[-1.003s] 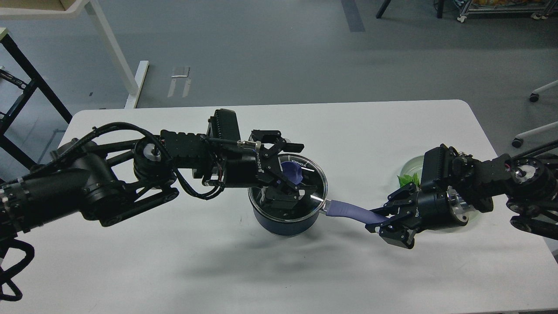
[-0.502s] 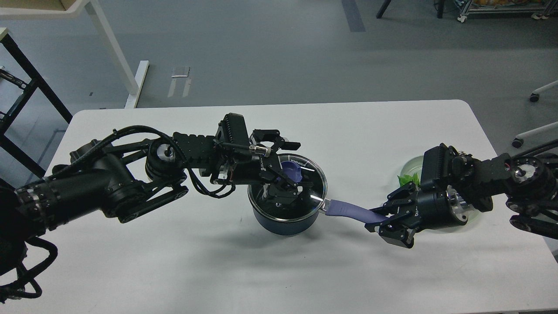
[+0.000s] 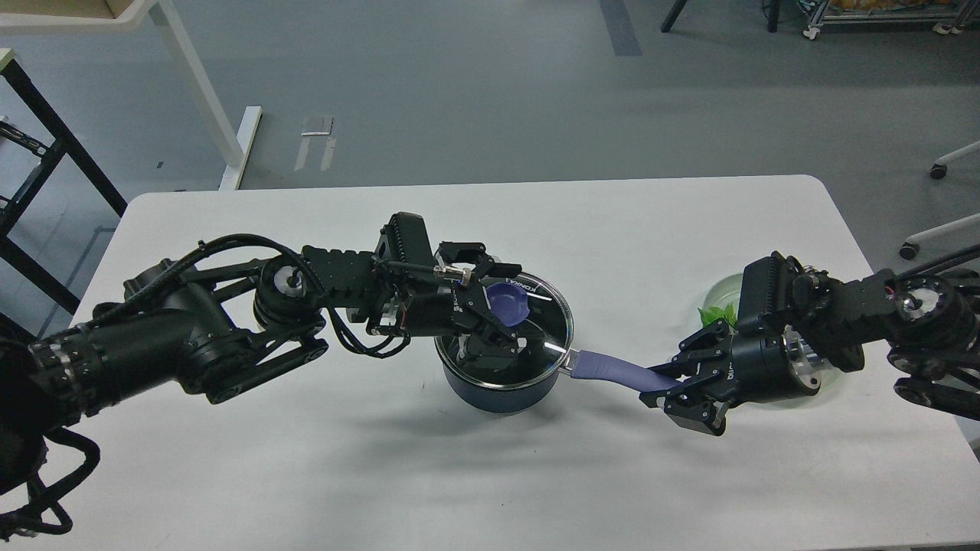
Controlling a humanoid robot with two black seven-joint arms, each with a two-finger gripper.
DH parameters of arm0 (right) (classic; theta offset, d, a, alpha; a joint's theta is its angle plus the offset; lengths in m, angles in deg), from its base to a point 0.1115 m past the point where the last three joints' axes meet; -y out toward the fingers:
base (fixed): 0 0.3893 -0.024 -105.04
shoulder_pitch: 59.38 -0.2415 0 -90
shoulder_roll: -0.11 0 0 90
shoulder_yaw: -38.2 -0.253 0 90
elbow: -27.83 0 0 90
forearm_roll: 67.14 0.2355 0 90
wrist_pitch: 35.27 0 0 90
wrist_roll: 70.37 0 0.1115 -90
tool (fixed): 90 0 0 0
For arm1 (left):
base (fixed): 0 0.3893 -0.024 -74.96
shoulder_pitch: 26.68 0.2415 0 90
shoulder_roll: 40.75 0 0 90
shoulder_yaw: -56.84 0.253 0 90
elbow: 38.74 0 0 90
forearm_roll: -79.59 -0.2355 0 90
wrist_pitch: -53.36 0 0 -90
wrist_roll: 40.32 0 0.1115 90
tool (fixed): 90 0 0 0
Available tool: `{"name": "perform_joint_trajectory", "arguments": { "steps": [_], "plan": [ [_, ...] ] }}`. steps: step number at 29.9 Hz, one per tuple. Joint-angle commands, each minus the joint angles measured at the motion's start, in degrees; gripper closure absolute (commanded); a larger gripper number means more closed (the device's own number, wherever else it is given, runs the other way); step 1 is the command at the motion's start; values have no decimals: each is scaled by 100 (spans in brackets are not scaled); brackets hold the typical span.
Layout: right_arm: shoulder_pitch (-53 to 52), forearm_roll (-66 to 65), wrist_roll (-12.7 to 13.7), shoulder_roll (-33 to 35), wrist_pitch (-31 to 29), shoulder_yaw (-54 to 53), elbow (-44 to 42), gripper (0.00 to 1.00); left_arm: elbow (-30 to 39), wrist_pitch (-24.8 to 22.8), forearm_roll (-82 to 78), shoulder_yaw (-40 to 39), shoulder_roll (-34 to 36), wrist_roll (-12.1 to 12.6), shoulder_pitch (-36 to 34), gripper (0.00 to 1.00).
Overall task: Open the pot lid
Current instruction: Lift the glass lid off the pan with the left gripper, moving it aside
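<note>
At mid-worktop (image 3: 321, 467) our left gripper (image 3: 501, 314) straddles the lid's knob (image 3: 507, 304) atop the pot (image 3: 501, 390), not visibly clamped, while our right gripper (image 3: 664, 385) pinches the handle (image 3: 612, 371); we should close squarely, then lift straight.

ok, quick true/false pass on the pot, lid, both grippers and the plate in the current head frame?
1. The lid sits on the pot. True.
2. The right gripper holds the pot handle. True.
3. The left gripper is parked at the table's near edge. False: it is over the lid, at the purple-blue knob.
4. The green glass plate lies left of the pot. False: it is on the right, behind the right arm.
</note>
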Motion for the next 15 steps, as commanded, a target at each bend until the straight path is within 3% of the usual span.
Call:
{"name": "perform_joint_trajectory", "arguments": {
  "steps": [1, 4, 8, 15],
  "plan": [
    [0, 8, -1, 12, 0, 1, 0, 67, 0, -8, 1, 2, 2, 0, 25, 29],
    [0, 8, -1, 12, 0, 1, 0, 67, 0, 18, 1, -6, 2, 0, 16, 41],
    [0, 34, -1, 12, 0, 9, 0, 67, 9, 36, 1, -15, 11, 0, -2, 65],
    [0, 69, -1, 21, 17, 1, 0, 66, 97, 45, 35, -41, 125, 0, -98, 67]
  ]
}}
